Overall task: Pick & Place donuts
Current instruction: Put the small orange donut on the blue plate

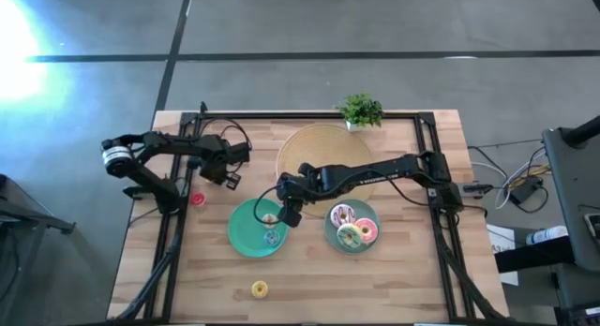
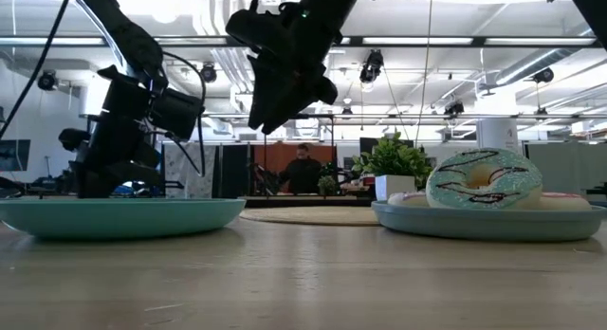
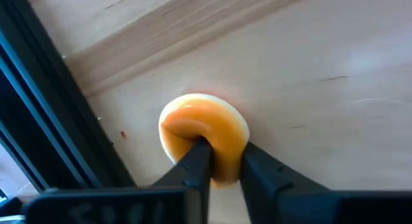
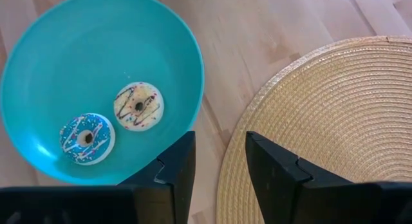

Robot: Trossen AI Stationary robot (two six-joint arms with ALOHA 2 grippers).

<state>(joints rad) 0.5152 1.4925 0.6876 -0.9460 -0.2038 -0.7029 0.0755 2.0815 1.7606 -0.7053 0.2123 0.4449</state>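
Observation:
My left gripper (image 3: 222, 163) is shut on the red-orange donut (image 3: 205, 137) near the table's left frame rail; the high view shows another donut (image 1: 197, 199) beside the rail. My right gripper (image 4: 219, 159) hangs open above the gap between the teal plate (image 4: 193, 63) and the tan mat (image 4: 335, 121), touching nothing; it is also seen in the high view (image 1: 289, 214). The cream donut (image 4: 138, 106) and the blue donut (image 4: 87, 138) lie flat in that plate. Three larger donuts (image 1: 352, 228) lie on the right plate (image 1: 330, 234). The yellow donut (image 1: 260, 289) lies on the table near its near edge. My left gripper pinches the ring wall of the red-orange donut (image 3: 222, 156). One finger (image 3: 193, 163) reaches into the hole and the other (image 3: 264, 176) sits on the outer rim. The donut is tilted in the hold. I cannot tell whether it still touches the table.
The black frame rail (image 3: 45, 114) runs close beside the held donut. A small potted plant (image 1: 361, 111) stands at the far edge behind the tan mat (image 1: 319, 148). A person (image 2: 303, 169) shows in the room behind the table. Bare wood lies toward the near edge.

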